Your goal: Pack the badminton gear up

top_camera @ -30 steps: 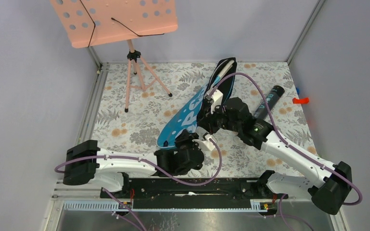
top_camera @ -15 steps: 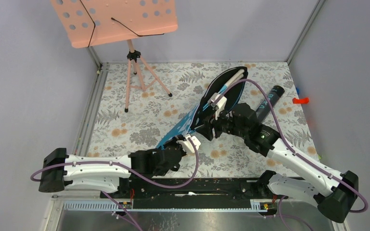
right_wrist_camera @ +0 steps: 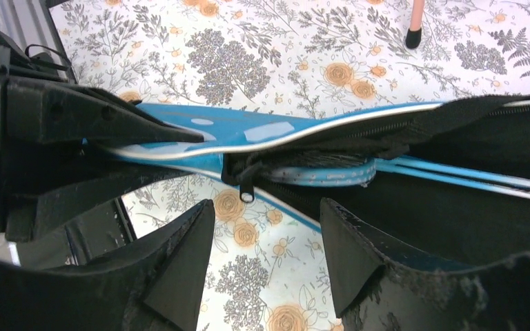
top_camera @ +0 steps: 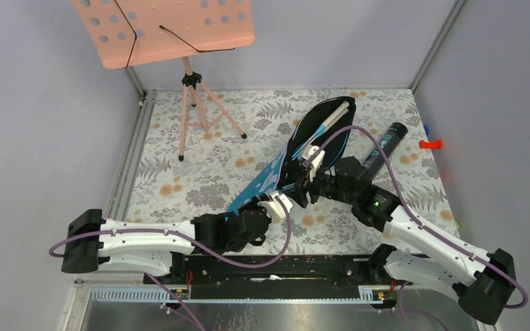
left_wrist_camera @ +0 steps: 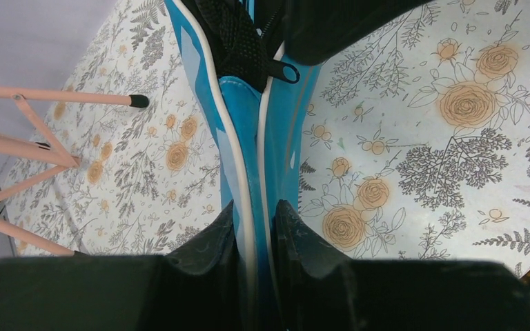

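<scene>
We are starting at the left gripper [left_wrist_camera: 255, 210]. Its own camera is showing the two dark fingers [left_wrist_camera: 207, 241] pressing narrowly together on the white-piped edge of the blue bag [left_wrist_camera: 279, 131], so it is holding the bag's slim end. The overhead camera is not giving us that pinch, because the wrist is covering it. The right gripper [right_wrist_camera: 262, 207] is standing with its jaws wide apart and nothing between them. Just beyond its tips the zipper pull [right_wrist_camera: 247, 196] is hanging from the bag's opening, a detail only the two wrist cameras are catching. From above we are getting the layout instead. The bag is running diagonally from the grippers, near the middle of the floral table cover [top_camera: 193, 186], toward the far right corner. Its broad end is gaping open and looking dark inside. The rackets [top_camera: 332, 117] are lying in that opening, their cream handles pointing away from the arms, and the right wrist camera is showing their light-blue shafts inside. The dark tube [top_camera: 384, 143] is lying just to the right of the bag, with the right arm crossing in front of its near end. The pink music stand [top_camera: 165, 27] is standing well apart at the far left on its tripod legs [top_camera: 197, 107].
</scene>
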Robot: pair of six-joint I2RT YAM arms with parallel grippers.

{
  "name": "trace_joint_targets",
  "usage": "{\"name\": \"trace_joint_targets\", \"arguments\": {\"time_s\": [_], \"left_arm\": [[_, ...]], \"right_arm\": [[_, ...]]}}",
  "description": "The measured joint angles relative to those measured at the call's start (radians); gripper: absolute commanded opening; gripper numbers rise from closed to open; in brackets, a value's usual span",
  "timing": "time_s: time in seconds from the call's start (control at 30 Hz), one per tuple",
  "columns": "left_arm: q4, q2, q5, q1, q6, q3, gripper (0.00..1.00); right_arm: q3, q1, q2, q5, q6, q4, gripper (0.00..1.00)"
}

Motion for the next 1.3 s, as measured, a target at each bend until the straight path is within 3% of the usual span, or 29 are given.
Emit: {"name": "trace_joint_targets", "arguments": {"time_s": [0.67, 1.0, 1.3], "left_arm": [[-0.035, 0.032, 0.012, 0.006, -0.042, 0.040, 0.00], [-0.037, 0.037, 0.017, 0.015, -0.045, 0.042, 0.00], [-0.035, 0.034, 0.036, 0.028, -0.044, 0.042, 0.00]], "right_arm": [[0.006, 0.017, 0.101, 0.021, 0.113, 0.113, 0.56], [0.007, 0.042, 0.134, 0.028, 0.068, 0.106, 0.55], [0.008, 0.048, 0.125, 0.058, 0.027, 0.084, 0.35]]}}
